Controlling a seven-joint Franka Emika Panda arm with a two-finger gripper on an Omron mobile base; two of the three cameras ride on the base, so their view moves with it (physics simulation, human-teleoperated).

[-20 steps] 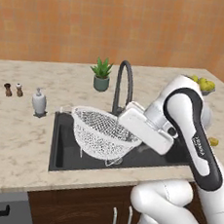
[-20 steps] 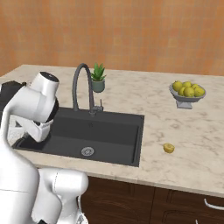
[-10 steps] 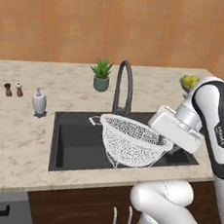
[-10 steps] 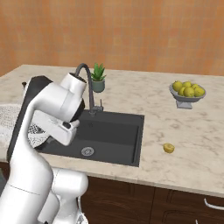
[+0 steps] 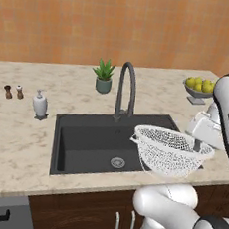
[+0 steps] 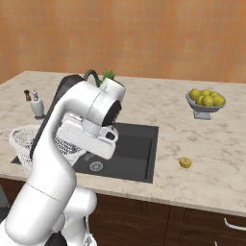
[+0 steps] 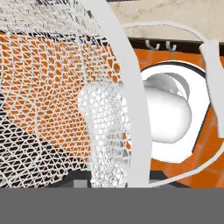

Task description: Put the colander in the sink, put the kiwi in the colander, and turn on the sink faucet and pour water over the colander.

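The white mesh colander (image 5: 168, 151) hangs in the air over the front right corner of the dark sink (image 5: 91, 143), reaching out past the counter's front edge. My gripper (image 5: 197, 146) is shut on its right rim. In the right base view my arm covers most of the colander (image 6: 26, 140), which peeks out at the left beside the sink (image 6: 139, 144). The hand view looks closely along the colander's rim (image 7: 129, 96) and mesh. The kiwi (image 6: 185, 163) lies on the counter right of the sink. Behind the basin stands the dark gooseneck faucet (image 5: 127, 88), with no water running.
A white soap dispenser (image 5: 39, 104) and two small shakers (image 5: 13, 92) stand left of the sink. A potted plant (image 5: 104, 76) sits behind the faucet. A bowl of yellow fruit (image 6: 207, 100) stands at the back right of the counter.
My arm has swung the colander from above the sink's left half across to its front right corner, nearer the counter's front edge. The kiwi has not moved.
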